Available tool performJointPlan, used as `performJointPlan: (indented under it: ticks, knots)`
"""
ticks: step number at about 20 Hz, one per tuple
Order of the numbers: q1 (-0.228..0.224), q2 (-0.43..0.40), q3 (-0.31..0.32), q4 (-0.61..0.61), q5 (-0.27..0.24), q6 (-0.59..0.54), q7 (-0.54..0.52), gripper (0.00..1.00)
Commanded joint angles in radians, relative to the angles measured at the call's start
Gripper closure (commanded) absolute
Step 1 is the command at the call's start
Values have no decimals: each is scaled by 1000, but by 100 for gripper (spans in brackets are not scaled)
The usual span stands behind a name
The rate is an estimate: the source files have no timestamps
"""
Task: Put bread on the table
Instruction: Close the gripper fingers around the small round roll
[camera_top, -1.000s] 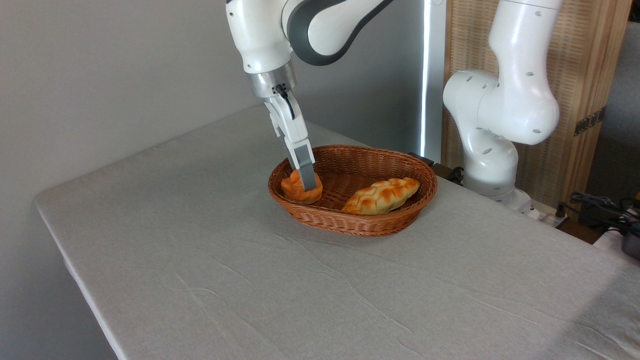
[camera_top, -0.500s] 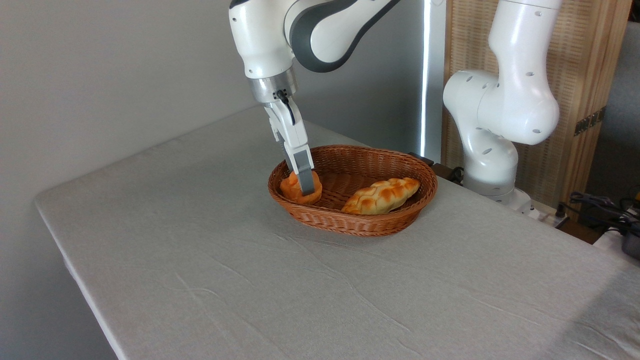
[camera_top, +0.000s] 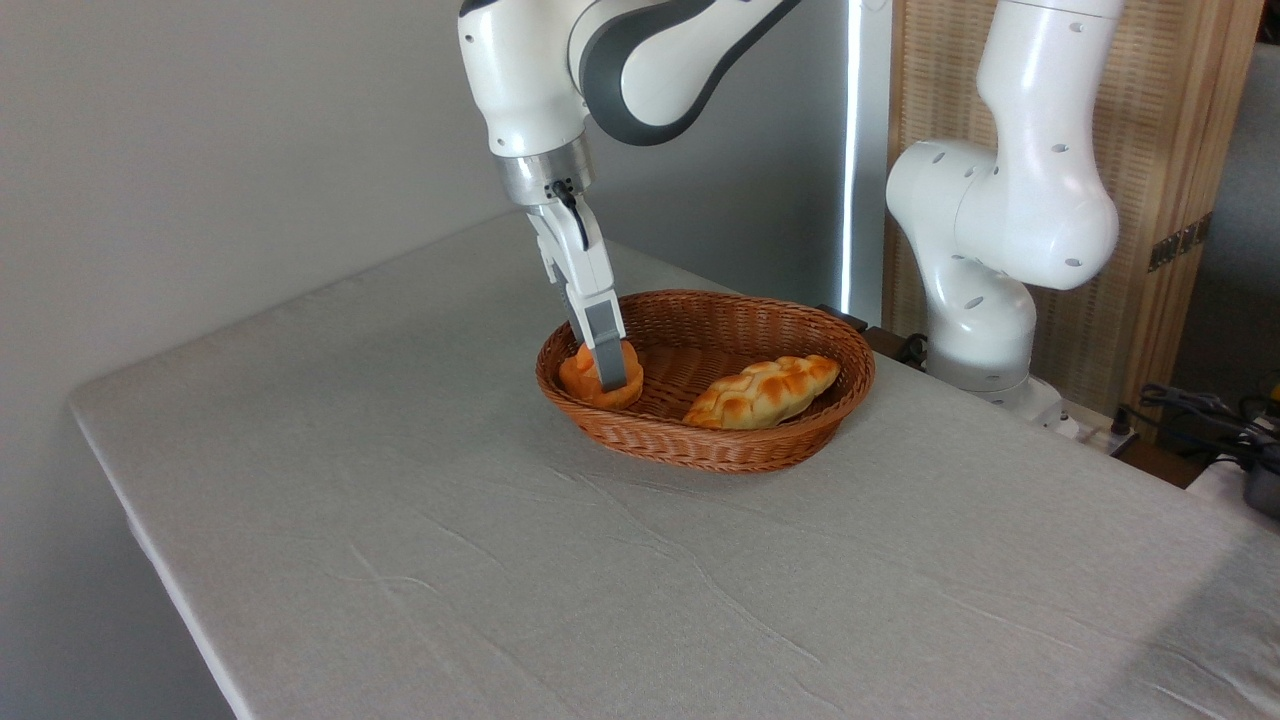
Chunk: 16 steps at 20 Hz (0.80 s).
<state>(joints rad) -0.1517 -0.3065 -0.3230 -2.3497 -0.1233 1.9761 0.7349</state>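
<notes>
The bread (camera_top: 577, 376), a small round golden-orange bun, sits at the left end of the brown wicker basket (camera_top: 740, 452). My gripper (camera_top: 608, 374) reaches down into the basket and is open around the bun. One grey finger (camera_top: 610, 352) crosses the bun's front and the other is hidden behind it. The bun looks slightly tilted, and it still rests low in the basket. The table (camera_top: 450, 520), covered in wrinkled light-grey cloth, spreads out to the left and in front of the basket.
A longer braided loaf (camera_top: 765, 390) lies in the right half of the basket. The arm's white base (camera_top: 985, 330) stands at the table's back right, with cables (camera_top: 1200, 410) beyond it. A grey wall runs behind the table's left edge.
The gripper shifted slightly left and down onto the bun. The bun stayed at about the same spot and looks much the same.
</notes>
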Motion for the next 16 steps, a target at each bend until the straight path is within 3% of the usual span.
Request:
performJointPlan:
  ticks: [1, 14, 16]
  knots:
    - [-5, 1, 4, -11, -6, 32, 17, 62]
    - [-8, -11, 2, 15, -7, 6, 14, 64]
    - [-15, -17, 5, 47, -6, -43, 18, 67]
